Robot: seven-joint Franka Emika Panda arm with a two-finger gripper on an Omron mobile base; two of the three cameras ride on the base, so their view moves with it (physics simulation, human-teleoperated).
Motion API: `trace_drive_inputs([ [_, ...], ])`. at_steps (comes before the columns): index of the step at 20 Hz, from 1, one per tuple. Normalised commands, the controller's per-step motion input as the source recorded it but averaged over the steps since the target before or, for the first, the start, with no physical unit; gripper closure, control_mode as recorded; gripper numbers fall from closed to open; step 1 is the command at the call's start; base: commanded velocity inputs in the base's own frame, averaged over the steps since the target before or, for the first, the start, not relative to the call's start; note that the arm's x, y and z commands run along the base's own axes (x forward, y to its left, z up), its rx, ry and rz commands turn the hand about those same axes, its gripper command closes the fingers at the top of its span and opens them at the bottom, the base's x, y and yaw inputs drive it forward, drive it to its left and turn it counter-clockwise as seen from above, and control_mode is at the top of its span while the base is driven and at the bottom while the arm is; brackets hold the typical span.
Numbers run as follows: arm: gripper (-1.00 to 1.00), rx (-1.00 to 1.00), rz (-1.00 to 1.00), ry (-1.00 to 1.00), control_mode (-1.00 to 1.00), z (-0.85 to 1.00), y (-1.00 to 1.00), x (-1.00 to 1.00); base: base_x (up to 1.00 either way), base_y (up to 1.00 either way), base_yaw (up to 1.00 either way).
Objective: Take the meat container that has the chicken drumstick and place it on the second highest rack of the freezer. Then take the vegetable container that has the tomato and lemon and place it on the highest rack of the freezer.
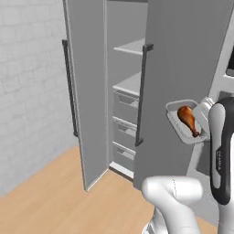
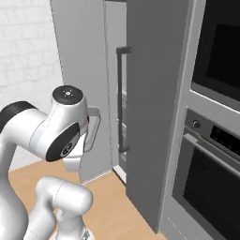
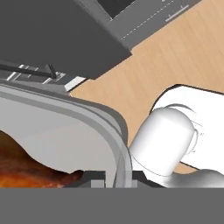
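- Gripper (image 3: 114, 176) is clamped narrow on the rim of the meat container (image 1: 177, 109); in the hand view its two dark tips sit either side of the tray's edge, and most of each finger is cut off by the bottom of that view
- Meat container is held in the air, tilted steeply on its side, in front of the closed right door of the freezer (image 1: 183, 59) and well clear of the wooden floor (image 1: 41, 201)
- Chicken drumstick (image 1: 188, 119) lies inside the tray; in the hand view just a glossy brown patch of it shows at the lower left
- From the right base camera the arm's wrist hides most of the tray, leaving a grey corner beside it
- Arm is folded, with its forearm rising upright at the right edge of the left base view and the wrist bent towards the tray; the hand itself is hard to make out there
- Freezer's left door stands open, showing the highest rack (image 1: 132, 47), a second pale shelf below it and grey drawers under that; the right door covers the shelves' right ends
- Two dark ovens (image 2: 213, 140) stand stacked to the right of the freezer, cut off by the frame
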Motion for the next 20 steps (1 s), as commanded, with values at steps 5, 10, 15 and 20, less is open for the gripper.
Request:
trace_drive_inputs([
  [5, 1.00, 0.00, 0.00, 0.00, 1.00, 0.00, 0.00, 0.00, 0.70, 0.83, -0.22],
  [10, 1.00, 0.00, 0.00, 0.00, 1.00, 0.00, 0.00, 0.00, 0.55, 0.53, -0.30],
  [15, 1.00, 0.00, 0.00, 0.00, 1.00, 0.00, 0.00, 0.00, 0.51, 0.29, -0.28],
  [20, 1.00, 0.00, 0.00, 0.00, 1.00, 0.00, 0.00, 0.00, 0.46, 0.00, -0.24],
])
